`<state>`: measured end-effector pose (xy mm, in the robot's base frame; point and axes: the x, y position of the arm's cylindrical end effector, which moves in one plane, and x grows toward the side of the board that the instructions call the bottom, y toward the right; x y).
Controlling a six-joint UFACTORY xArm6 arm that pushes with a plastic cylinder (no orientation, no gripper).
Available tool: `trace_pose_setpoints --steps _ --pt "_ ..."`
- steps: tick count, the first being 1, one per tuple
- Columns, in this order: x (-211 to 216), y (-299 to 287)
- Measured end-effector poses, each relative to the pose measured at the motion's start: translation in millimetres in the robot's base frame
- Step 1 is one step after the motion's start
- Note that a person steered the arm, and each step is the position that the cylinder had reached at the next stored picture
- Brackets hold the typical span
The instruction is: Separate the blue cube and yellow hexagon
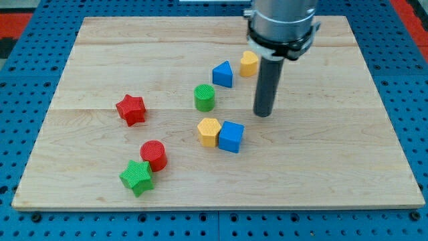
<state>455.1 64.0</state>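
Dark rod upright, my tip (264, 114) above-right of touching blue cube (231, 136), yellow hexagon (209, 132); seemingly apart.

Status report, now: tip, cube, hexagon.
My tip on the board, above-right of the pair. Blue cube touching yellow hexagon, not separated. Nothing between tip and cube.

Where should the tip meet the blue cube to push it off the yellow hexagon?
No grip is possible, only a push. The blue cube touches the yellow hexagon on its view-left side, so the seam between them is the spot to aim for. My tip sits up and to the view's right of the cube; probably best to come down into the seam from the view's top, then sweep right.
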Motion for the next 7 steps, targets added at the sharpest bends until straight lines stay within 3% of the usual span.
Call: trace_pose_setpoints --steps 2,3,7 --pt "42 -45" --pt "60 -34" --pt "63 -72"
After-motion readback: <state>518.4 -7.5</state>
